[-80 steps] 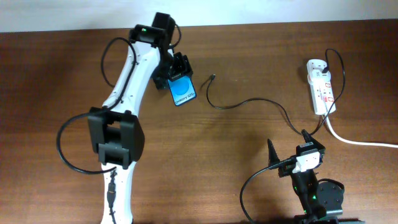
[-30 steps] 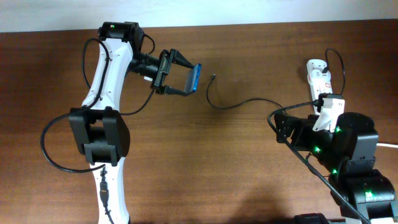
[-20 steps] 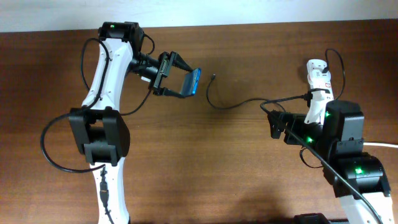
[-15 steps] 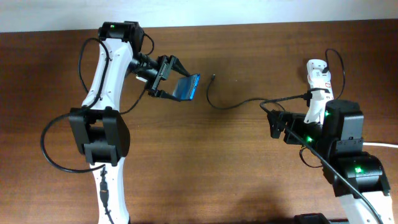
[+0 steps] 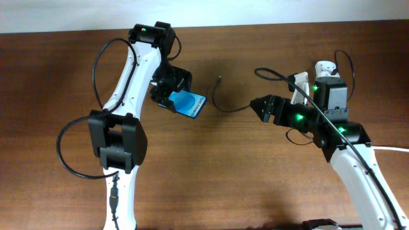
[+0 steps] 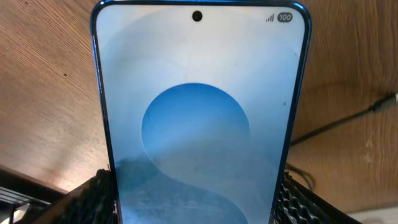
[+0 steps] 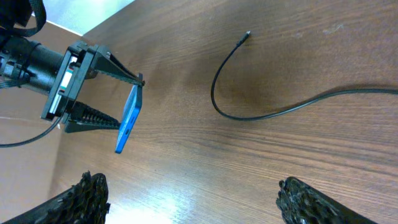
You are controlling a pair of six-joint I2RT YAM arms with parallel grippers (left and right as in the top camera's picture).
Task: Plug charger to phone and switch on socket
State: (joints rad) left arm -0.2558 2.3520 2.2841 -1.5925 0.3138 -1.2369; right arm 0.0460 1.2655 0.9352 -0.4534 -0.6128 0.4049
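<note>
Thin black charger cable (image 7: 249, 118) lies slack on the brown wooden table (image 5: 192, 185), plug tip (image 7: 247, 35) free, near the blue phone (image 5: 189, 105) clamped in my left end effector (image 5: 175, 96). My right end effector (image 7: 193, 186) gapes wide, empty. Cable looks light, floppy; I'd pinch just behind the tip.

Overhead we look down at a slant on the table (image 5: 57, 76), the left wrist sits tight on the phone (image 6: 199, 124), and the right wrist, farther off, shares phone and charger (image 7: 213, 92) with overhead.
</note>
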